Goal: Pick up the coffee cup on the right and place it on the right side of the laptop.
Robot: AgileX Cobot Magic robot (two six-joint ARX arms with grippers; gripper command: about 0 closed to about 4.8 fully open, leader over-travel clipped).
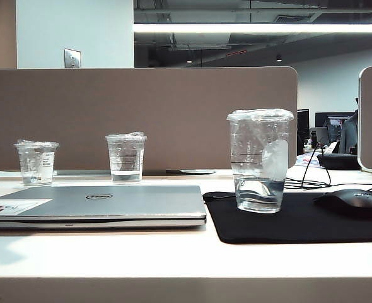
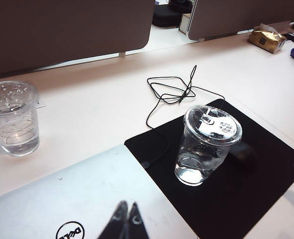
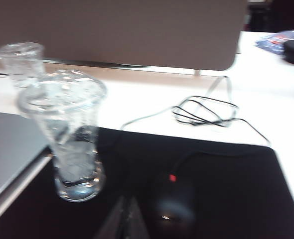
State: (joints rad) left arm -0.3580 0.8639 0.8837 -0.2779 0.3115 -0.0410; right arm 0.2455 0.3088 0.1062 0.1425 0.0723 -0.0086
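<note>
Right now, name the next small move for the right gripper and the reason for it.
Probably none beyond drawing clear: the coffee cup already stands upright on the black mouse mat, to the right of the laptop. The right gripper is shut and empty, apart from the cup; the left gripper is shut above the laptop.

Cup [image 2: 209, 144] – clear, lidded, upright – stands just beyond right tool [image 3: 128, 219]; shut silver laptop [image 2: 72, 199] lies under left tool [image 2: 127, 214].
</note>
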